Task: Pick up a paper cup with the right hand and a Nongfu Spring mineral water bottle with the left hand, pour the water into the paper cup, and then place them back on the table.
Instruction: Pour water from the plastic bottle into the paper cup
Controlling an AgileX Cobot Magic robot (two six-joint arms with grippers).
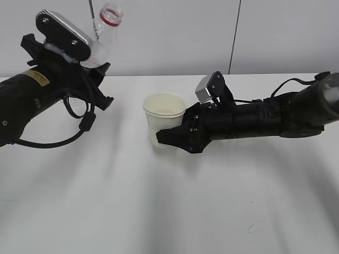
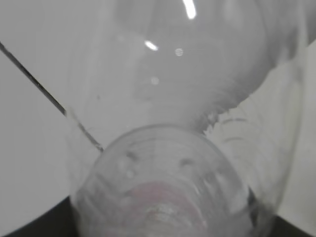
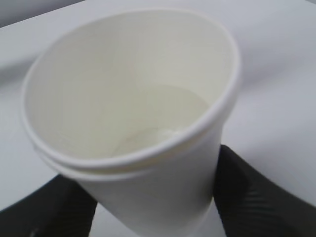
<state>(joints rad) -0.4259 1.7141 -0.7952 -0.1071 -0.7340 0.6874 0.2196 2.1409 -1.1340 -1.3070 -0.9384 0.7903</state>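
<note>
My left gripper (image 1: 95, 71) is raised at the far left and shut on the clear water bottle (image 1: 103, 34). The bottle leans slightly right, its red neck ring on top, up and to the left of the cup. In the left wrist view the bottle (image 2: 163, 182) fills the frame, with dark fingers (image 2: 29, 228) at the bottom corners. My right gripper (image 1: 165, 138) is shut on the white paper cup (image 1: 163, 114), upright at the table's middle. In the right wrist view the cup (image 3: 133, 108) sits between black fingers (image 3: 256, 192). A little water seems to lie inside.
The white table (image 1: 169, 211) stretches in front of both arms. A grey wall with a dark vertical seam (image 1: 234, 37) stands behind. The left arm's black cable (image 1: 58, 142) loops down below the gripper and back to the arm.
</note>
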